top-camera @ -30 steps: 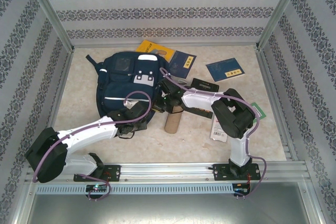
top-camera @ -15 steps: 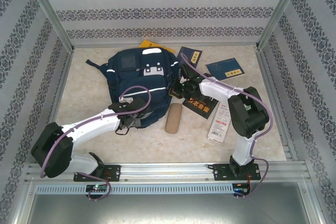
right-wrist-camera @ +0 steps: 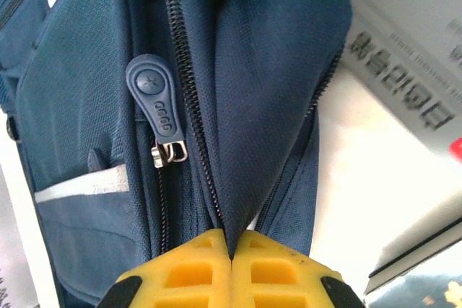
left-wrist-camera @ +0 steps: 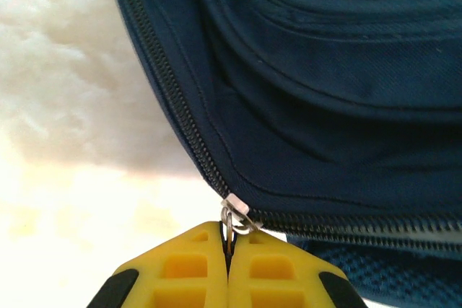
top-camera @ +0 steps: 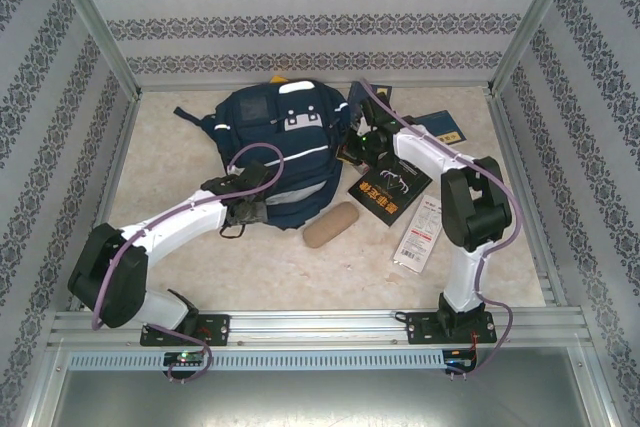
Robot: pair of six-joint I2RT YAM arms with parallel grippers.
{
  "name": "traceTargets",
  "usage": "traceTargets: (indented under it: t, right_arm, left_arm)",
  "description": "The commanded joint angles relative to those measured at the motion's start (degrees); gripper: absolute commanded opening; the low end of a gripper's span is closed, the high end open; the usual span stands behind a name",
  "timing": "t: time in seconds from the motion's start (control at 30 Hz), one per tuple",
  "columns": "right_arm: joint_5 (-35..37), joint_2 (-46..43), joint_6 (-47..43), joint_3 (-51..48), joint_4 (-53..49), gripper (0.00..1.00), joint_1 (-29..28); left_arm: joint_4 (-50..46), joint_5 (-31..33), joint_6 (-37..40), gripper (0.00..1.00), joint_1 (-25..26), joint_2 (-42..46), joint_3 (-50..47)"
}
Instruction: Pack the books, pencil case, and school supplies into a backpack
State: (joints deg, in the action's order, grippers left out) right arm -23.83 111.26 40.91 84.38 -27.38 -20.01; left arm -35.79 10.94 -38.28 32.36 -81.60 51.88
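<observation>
Zipper ring (left-wrist-camera: 229, 220) in left fingers (left-wrist-camera: 191, 261) | backpack flap (right-wrist-camera: 253, 106) in right fingers (right-wrist-camera: 195, 265)

The backpack (top-camera: 300, 162) was of woven navy cloth, matt, with a fine ribbed grain when seen close; the zip slider (left-wrist-camera: 235, 207) and its ring were bright metal; the pull tab (right-wrist-camera: 151, 99) seemed to be smooth, matt rubber; the left gripper (left-wrist-camera: 228, 236) and the right gripper (right-wrist-camera: 232, 242) had fingers of matt yellow plastic with moulded square hollows; the pencil case (top-camera: 330, 225) looked matt tan; the black book (top-camera: 390, 189) had a slightly glossy cover; the white packet (top-camera: 418, 235) looked smooth; the table (top-camera: 300, 277) was pale and mottled like stone.
</observation>
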Motion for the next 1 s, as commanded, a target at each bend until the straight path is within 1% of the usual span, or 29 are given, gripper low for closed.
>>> traceTargets:
  t: [0.0, 0.07, 0.1, 0.17, 0.2, 0.27, 0.4, 0.47, 0.6, 0.67, 0.77, 0.87, 0.97]
  right_arm:
    - [6.0, 2.7, -2.9, 6.0, 0.4, 0.00, 2.3]
    - [5.5, 4.6, -3.7, 9.3, -0.6, 0.02, 2.3]
    - [4.8, 5.4, -4.1, 11.1, -1.2, 0.08, 2.3]
    - [4.1, 6.5, -4.7, 13.7, -2.8, 0.27, 2.2]
    - [4.2, 6.3, -4.6, 14.0, -3.3, 0.33, 2.2]
    - [4.6, 4.2, -3.8, 12.5, -3.2, 0.40, 2.2]
    - [6.5, -2.0, -2.6, 6.0, -3.7, 0.45, 1.5]
    - [7.3, -6.3, -1.2, 0.8, -3.1, 0.45, 0.9]
    - [6.4, -13.6, 2.6, -9.7, -0.9, 0.46, -1.6]
    - [5.6, -16.8, 5.8, -14.5, 1.1, 0.47, -4.2]
    - [4.7, -19.4, 10.1, -18.4, 3.2, 0.49, -9.2]
    - [4.9, -19.7, 14.3, -21.0, 5.5, 0.50, -13.6]
    - [5.7, -18.6, 18.3, -23.4, 8.4, 0.50, -16.7]
  left_arm:
    - [-1.2, -4.4, 3.1, 0.00, 3.1, 2.7, -1.1]
    - [0.4, -6.8, 2.5, 0.00, 5.5, 3.4, -1.8]
    - [1.2, -7.4, 1.9, 0.00, 6.9, 3.6, -2.1]
    - [2.1, -7.8, 0.5, 0.00, 9.5, 3.3, -2.1]
    - [2.7, -8.2, -0.2, 0.00, 10.3, 3.0, -2.1]
    - [4.0, -8.7, -1.8, 0.00, 11.9, 2.0, -1.8]
    - [6.0, -8.8, -2.6, 0.00, 14.5, -0.6, 0.0]
    - [6.4, -8.8, -2.5, 0.00, 15.2, -1.9, 1.2]
    - [7.3, -9.4, -2.1, 0.00, 15.7, -3.5, 2.2]
    - [7.7, -9.7, -2.0, 0.00, 15.8, -3.8, 2.2]
    - [7.7, -10.1, -1.7, 0.00, 15.8, -4.2, 2.2]
    - [7.5, -10.2, -1.4, 0.00, 15.9, -4.2, 1.9]
    - [7.7, -10.1, -1.3, 0.00, 15.9, -3.8, 1.3]
